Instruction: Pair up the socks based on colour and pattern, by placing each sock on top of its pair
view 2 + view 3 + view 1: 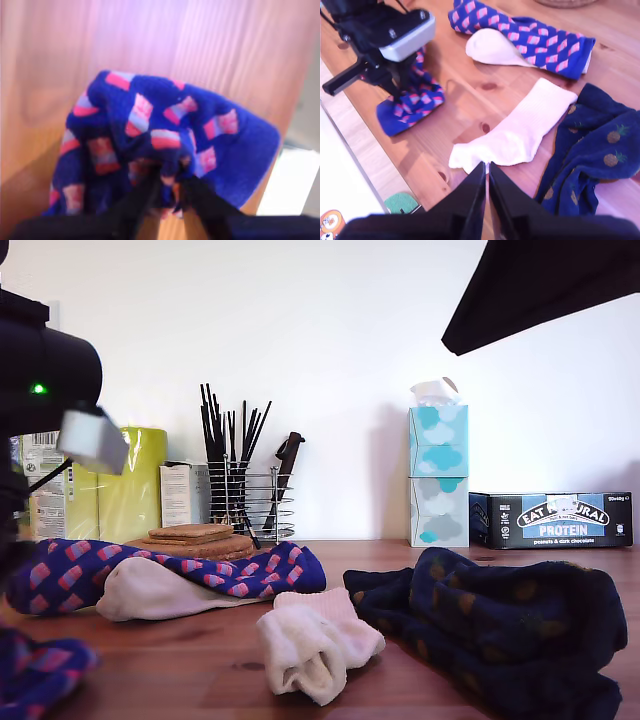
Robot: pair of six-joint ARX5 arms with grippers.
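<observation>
Wooden table (200, 660), navy socks (500, 630) heaped at the exterior view's lower right.
My first gripper (170, 187) is clamped on a blue checked sock (150, 130) at the exterior view's lower left; my second gripper (486, 172), jaws together and empty, hangs above a cream sock (520, 132).

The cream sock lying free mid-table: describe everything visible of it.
The cream sock is plain, pale pink-white soft knit, faintly ribbed. It lies stretched out on the wooden table, one end rumpled, the other end against the navy pineapple-print socks. It lies apart from the other cream sock. Nothing holds it.
</observation>
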